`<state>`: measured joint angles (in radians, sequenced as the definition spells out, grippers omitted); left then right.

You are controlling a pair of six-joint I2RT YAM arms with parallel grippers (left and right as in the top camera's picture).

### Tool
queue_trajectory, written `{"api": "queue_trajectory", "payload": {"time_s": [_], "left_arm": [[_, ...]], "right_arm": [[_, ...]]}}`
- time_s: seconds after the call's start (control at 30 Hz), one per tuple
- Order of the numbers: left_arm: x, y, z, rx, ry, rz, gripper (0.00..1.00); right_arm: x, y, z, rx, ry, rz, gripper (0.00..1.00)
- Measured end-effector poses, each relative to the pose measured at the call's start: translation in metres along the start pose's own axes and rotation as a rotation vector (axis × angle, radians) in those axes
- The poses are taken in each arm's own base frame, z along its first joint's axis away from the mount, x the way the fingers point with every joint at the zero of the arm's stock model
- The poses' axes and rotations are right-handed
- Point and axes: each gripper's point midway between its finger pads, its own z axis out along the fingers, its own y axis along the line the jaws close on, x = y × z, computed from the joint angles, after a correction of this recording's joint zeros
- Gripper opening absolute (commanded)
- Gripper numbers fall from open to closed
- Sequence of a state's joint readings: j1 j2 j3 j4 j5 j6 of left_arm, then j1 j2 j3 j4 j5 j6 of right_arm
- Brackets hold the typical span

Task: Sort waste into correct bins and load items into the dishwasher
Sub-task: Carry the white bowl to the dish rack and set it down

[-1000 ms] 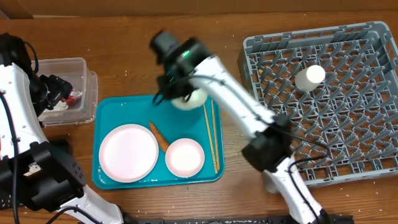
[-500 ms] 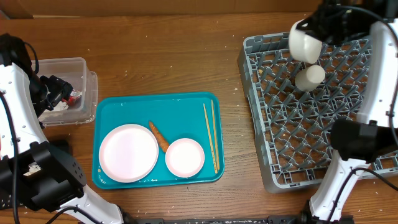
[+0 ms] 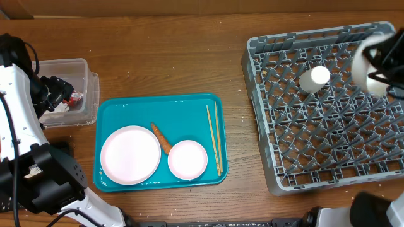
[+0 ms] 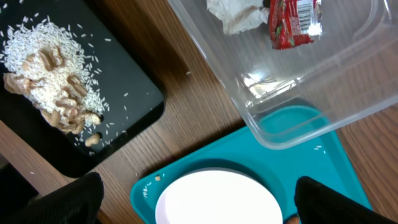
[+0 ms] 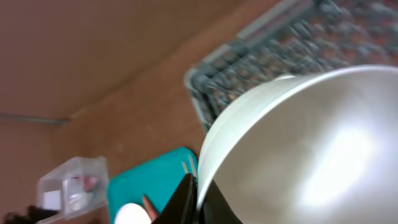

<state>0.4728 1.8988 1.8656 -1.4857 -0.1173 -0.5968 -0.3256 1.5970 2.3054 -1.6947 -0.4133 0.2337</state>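
My right gripper (image 3: 384, 63) is shut on the rim of a white saucer-like bowl (image 3: 363, 63) and holds it above the right side of the grey dish rack (image 3: 297, 151). In the right wrist view the fingers (image 5: 186, 199) pinch the bowl (image 5: 298, 149). A small cup (image 3: 314, 79) stands in the rack. My left gripper (image 4: 202, 202) is open and empty over the clear tub (image 3: 66, 69). The tub holds a napkin (image 4: 233, 14) and a red wrapper (image 4: 292, 22). Rice scraps (image 4: 46, 81) lie on the black tray (image 4: 134, 99). A carrot piece (image 3: 161, 137) lies between the large plate (image 3: 130, 154) and the small plate (image 3: 187, 159).
The teal serving tray (image 3: 158, 104) sits mid-table and also holds two chopsticks (image 3: 214, 139) along its right side. Bare wooden table lies between the teal tray and the rack. My left arm's base stands at the front left.
My right arm has carried the bowl from the teal tray across to the rack's right side. The left arm has not moved.
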Motion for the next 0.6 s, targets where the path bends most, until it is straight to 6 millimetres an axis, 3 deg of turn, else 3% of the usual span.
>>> {"api": "queue_trajectory", "payload": {"time_s": [0.03, 0.07, 0.1, 0.17, 0.27, 0.43, 0.6], "left_arm": [[0.000, 0.000, 0.000, 0.000, 0.000, 0.000, 1.00], [0.000, 0.000, 0.000, 0.000, -0.001, 0.000, 1.00], [0.000, 0.000, 0.000, 0.001, -0.001, 0.000, 1.00], [0.000, 0.000, 0.000, 0.001, -0.001, 0.000, 1.00], [0.000, 0.000, 0.000, 0.001, -0.001, 0.000, 1.00], [0.000, 0.000, 0.000, 0.001, 0.000, 0.000, 1.00], [0.000, 0.000, 0.000, 0.000, -0.001, 0.000, 1.00]], "right_arm": [[0.010, -0.027, 0.017, 0.080, 0.063, 0.051, 0.04], [0.012, -0.037, 0.025, 0.102, 0.089, 0.070, 0.04], [0.015, -0.055, 0.054, 0.108, 0.164, 0.083, 0.04], [0.027, -0.054, 0.084, 0.006, 0.262, 0.051, 0.04], [0.052, -0.049, 0.110, -0.160, 0.368, 0.057, 0.04], [0.073, -0.044, 0.139, -0.423, 0.404, 0.083, 0.04], [0.093, -0.044, 0.158, -0.574, 0.415, 0.109, 0.04]]}}
